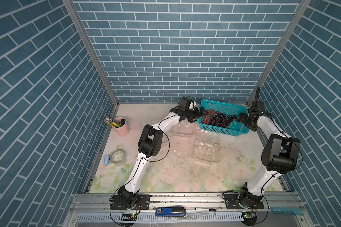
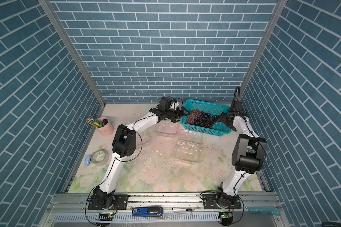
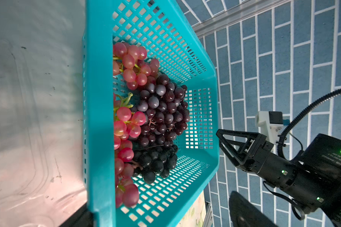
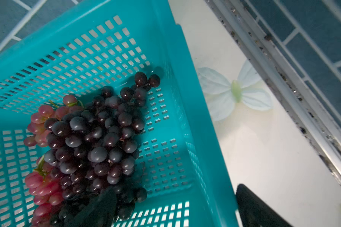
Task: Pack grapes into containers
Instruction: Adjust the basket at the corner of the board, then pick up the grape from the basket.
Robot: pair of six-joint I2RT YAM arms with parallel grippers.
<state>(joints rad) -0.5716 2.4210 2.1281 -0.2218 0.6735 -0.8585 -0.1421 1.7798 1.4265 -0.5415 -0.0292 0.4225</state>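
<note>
Grapes [image 1: 215, 119] all heaped in the teal basket [image 1: 222, 131] at the back of the worktop [image 1: 185, 173]. Dark bunches sit in the middle, red ones toward the left arm's end. Nothing in the clear containers [image 1: 206, 152] that I can make out; they sit on the worktop just in front of the basket. So this looks like the pick, with packing not yet begun. Left claw [image 1: 203, 113] is spread wide at one end of the basket, pinching nothing. Right claw [image 1: 237, 118] is spread too at the opposite end. In its wrist view one finger [image 4: 98, 206] hangs over the dark berries, the other outside the wall. Next call: a claw drops onto one bunch, closes gently on stem or cluster and lifts clear of the rim. Tangled neighbours could drag along.
</note>
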